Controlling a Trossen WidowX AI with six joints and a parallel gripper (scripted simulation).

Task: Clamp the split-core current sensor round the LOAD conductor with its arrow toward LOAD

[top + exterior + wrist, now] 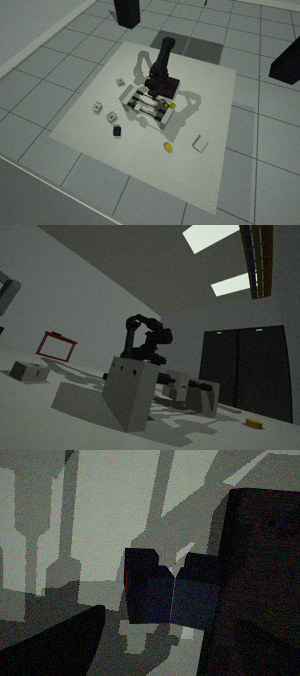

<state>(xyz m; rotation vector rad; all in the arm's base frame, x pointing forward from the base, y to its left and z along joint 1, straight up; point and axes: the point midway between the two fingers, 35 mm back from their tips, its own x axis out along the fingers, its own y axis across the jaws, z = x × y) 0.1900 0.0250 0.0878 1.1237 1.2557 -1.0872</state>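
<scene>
Where the two black fingers of the gripper [155, 96] [159, 360] [165, 582] stand apart, a dark blue, notched split-core sensor [150, 600] appears in the wrist view. Its halves meet at a thin seam below a V-shaped gap, and a red mark shows on its left edge. The right-hand side of its outline is overlapped by a finger; whether the fingers bear on it cannot be told.

Beneath and beside the black jointed arm [160, 63] [129, 338], two upright grey-white end blocks [167, 115] [129, 394] carry three parallel conductors. The rear copper-coloured conductor [149, 96] runs toward a yellow marker tag [172, 105], whose lettering is too small to read. A middle copper-coloured conductor [147, 103] lies between it and the black front conductor [149, 113]. Around the latter sits a white boxy sensor [137, 108] [180, 387], bearing a red arrow.

Farther out on the pale table [154, 167] are three small white blocks, each with a dark central opening: one upper [120, 82], one outermost [97, 107] and one inner [111, 116]. Near the inner block rests a dark blue cube [117, 129]. Across the table lie a yellow disc [168, 147] [254, 423] and a flat off-white block [201, 143].
</scene>
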